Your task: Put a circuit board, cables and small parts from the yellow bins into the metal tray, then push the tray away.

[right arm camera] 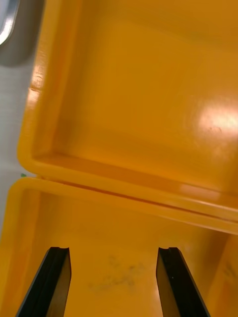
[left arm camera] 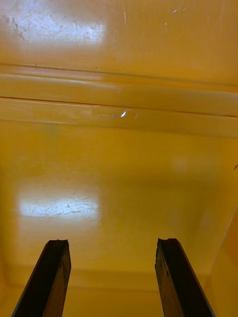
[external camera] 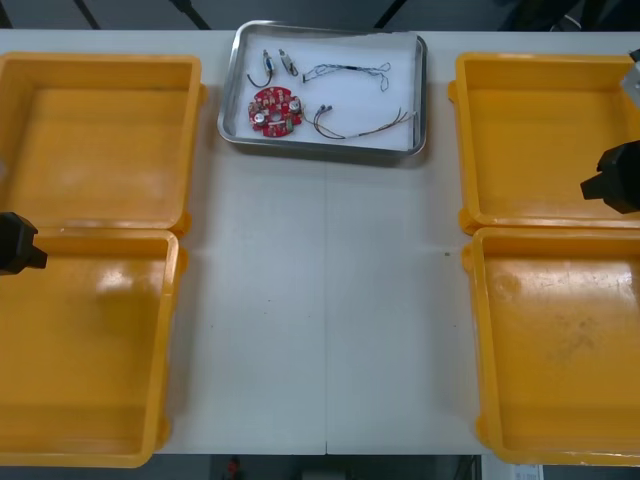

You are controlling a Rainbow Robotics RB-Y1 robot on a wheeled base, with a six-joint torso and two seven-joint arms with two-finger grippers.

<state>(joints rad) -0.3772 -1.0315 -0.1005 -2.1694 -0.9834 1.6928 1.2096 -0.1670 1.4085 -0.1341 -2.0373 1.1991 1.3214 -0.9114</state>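
Over on the left, my left gripper hangs by the seam of two glossy yellow bins, fingers spread wide, holding nothing. Middle, far side of the table: the shiny round-cornered metal tray, white inside, holds the round red circuit board, two small metal parts and two thin wiry cables. My right gripper is equally wide over the scuffed right bins.

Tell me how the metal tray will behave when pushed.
The metal tray looks stiff and flat-bottomed, so it probably slides rather than tips on the smooth table. Its loose cables and circuit board may shift inside.
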